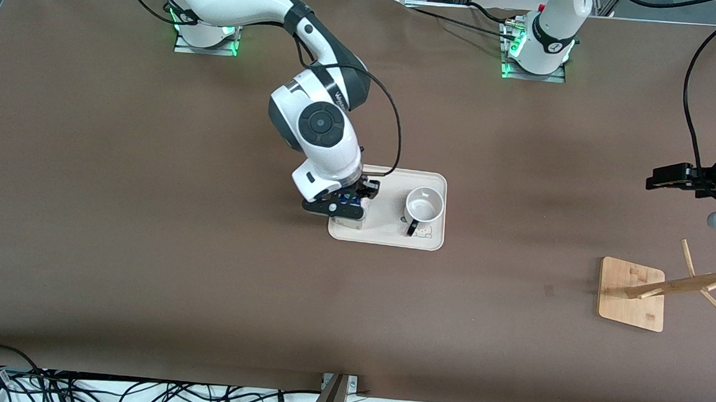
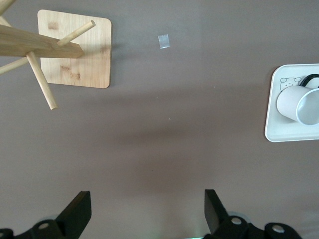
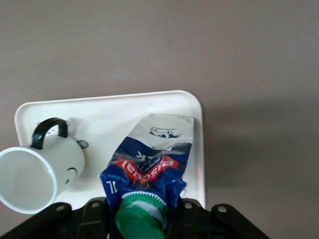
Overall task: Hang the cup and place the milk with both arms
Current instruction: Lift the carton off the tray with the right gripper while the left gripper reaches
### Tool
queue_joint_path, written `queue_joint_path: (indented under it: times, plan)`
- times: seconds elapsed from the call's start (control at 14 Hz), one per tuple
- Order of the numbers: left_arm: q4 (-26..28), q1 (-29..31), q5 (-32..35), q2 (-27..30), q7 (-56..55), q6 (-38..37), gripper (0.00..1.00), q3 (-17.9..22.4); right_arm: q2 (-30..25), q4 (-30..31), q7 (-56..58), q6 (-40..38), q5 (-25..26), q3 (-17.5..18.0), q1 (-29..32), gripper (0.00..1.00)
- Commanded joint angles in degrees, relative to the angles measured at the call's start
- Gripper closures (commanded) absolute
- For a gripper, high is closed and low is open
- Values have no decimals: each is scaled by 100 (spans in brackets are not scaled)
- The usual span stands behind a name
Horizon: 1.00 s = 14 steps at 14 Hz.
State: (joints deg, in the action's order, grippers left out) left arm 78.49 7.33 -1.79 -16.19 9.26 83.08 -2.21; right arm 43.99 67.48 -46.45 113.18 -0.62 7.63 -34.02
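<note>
The white cup (image 1: 424, 206) stands upright on the cream tray (image 1: 387, 239), at the tray's end toward the left arm, its black handle pointing to the front camera. My right gripper (image 1: 342, 205) is shut on the blue and white milk (image 1: 351, 197) at the tray's other end. In the right wrist view the fingers clamp the milk (image 3: 149, 159) just below its green cap, with the cup (image 3: 40, 174) beside it. My left gripper (image 1: 661, 180) is open and empty over bare table near the wooden rack (image 1: 632, 292). The left wrist view shows its fingers (image 2: 79, 211) spread wide.
The rack's square bamboo base (image 2: 84, 55) sits toward the left arm's end of the table, with pegs sticking out from its post. A small piece of clear tape (image 2: 163, 41) lies on the brown table between rack and tray (image 2: 279, 132). Cables run along the front edge.
</note>
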Motion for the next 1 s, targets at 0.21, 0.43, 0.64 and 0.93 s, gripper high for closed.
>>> queue_joint_path:
  times: [0.21, 0.43, 0.64, 0.93]
  plan:
    - [122, 67, -93, 10, 85, -38, 0, -34, -557, -349, 2179, -1436, -473, 37, 1202, 65]
    - [289, -195, -225, -7, 41, -169, 0, -296, -1048, 140, 3245, -2054, -474, -7, 1774, 65]
    - [324, -634, -226, -322, -125, 127, 0, -447, -1638, 1169, 4280, -1844, -492, -375, 2170, 65]
    - [307, -1066, -190, -700, -396, 699, 0, -438, -2051, 2328, 4838, -1239, -501, -657, 2496, 65]
